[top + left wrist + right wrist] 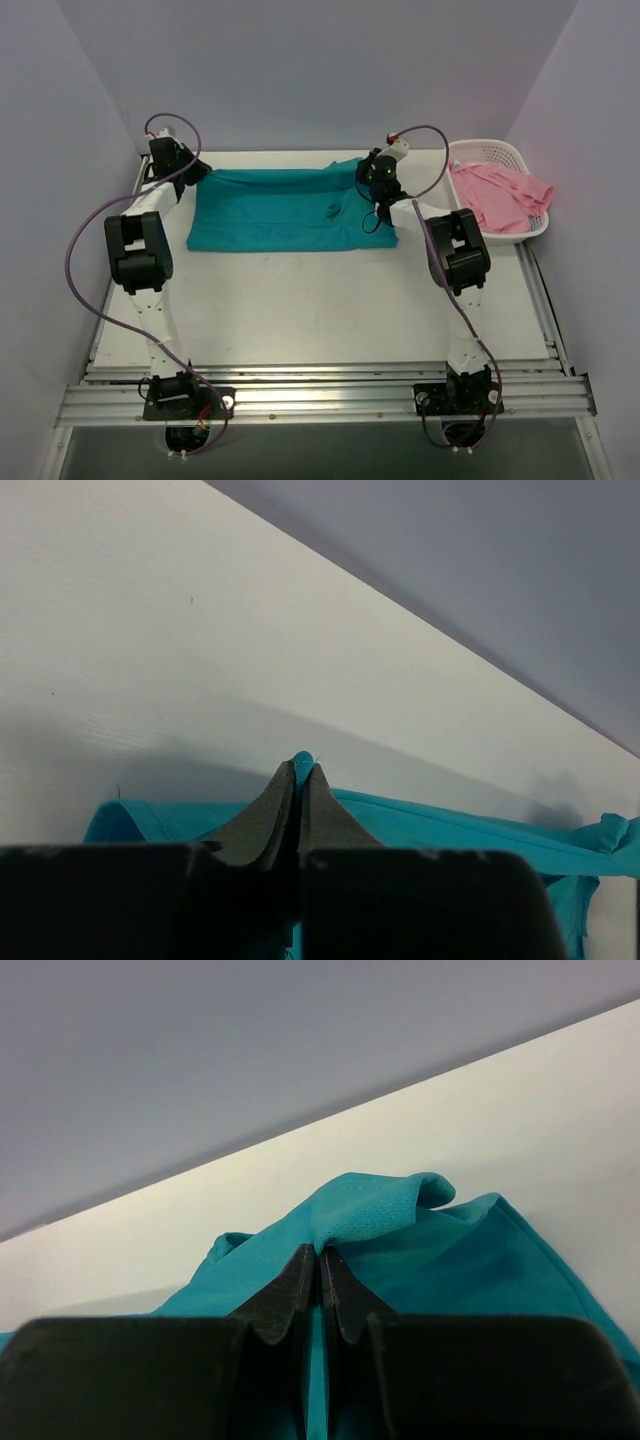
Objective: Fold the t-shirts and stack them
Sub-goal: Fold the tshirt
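Overhead view of a white desk (300, 300) inside a pale grey enclosure, with two close-up wrist views. At the bottom of the frame, two black arm bases (180, 395) sit on silver metal rails (320, 395), one at lower left and one at lower right. Above them, bare desk fills the middle of the frame. Beyond that lies the teal t-shirt (290, 210), spread as a flat, wide rectangle at upper centre, its long axis running left to right. The left fingers (192, 172) meet its upper left corner, and the left wrist view shows them pressed together with a small nub of teal cloth poking out between the tips. The right fingers (378, 192) sit near its upper right corner, and the right wrist view shows them pinched shut on a raised, bunched hump of the same cloth. Both grips are on the far edge, so the body of the shirt lies below the fingers in the frame, toward the arm bases, and its long side stretches between the two grips. Each arm holds the end on its own side. A fold would most likely bring this far edge down toward the bottom of the frame, both ends travelling level. At upper right, well apart from the teal shirt, the pink t-shirt (500, 195) lies crumpled in a white lattice basket (490, 148), draping over its rim; the right arm is the nearer one to it.
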